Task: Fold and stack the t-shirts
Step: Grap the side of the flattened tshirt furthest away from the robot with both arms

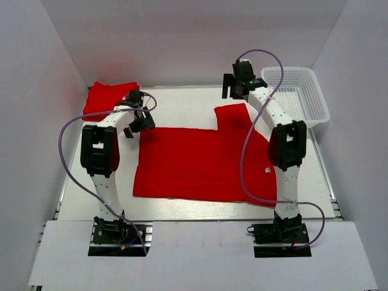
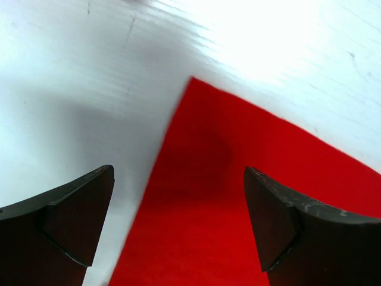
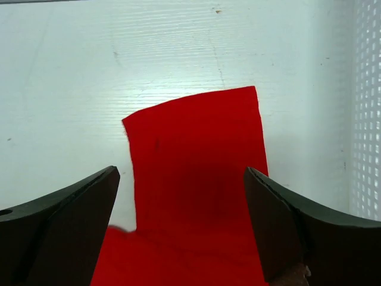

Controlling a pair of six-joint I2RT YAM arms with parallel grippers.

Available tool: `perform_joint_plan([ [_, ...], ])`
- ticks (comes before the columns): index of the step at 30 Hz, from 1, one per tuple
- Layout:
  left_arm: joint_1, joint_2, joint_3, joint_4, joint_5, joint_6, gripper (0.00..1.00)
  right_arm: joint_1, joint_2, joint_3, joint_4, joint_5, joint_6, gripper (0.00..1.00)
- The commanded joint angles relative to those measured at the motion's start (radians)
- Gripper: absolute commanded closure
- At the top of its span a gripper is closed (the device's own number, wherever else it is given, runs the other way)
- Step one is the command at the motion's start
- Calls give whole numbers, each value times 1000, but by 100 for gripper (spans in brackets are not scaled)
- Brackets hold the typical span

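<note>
A red t-shirt (image 1: 200, 163) lies spread flat on the white table, one sleeve (image 1: 235, 116) pointing to the back. A small white label (image 1: 267, 171) shows near its right side. A folded red t-shirt (image 1: 108, 98) lies at the back left. My left gripper (image 1: 138, 124) is open above the spread shirt's back left corner (image 2: 196, 89). My right gripper (image 1: 233, 91) is open above the sleeve end (image 3: 196, 155). Neither holds anything.
A white mesh basket (image 1: 312, 103) stands at the back right, its wall showing at the right edge of the right wrist view (image 3: 366, 119). White walls close in the table on three sides.
</note>
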Motion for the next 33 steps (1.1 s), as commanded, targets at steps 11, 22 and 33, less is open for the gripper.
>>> perform_joint_plan([
  [11,12,80,49,180,-24,48,1,-66,172,53,271,-52,-115,10],
  [22,2,141,38,217,-1,65,43,-95,267,88,326,-79,-11,10],
  [33,2,132,-31,243,87,65,100,-120,306,116,332,-64,33,10],
])
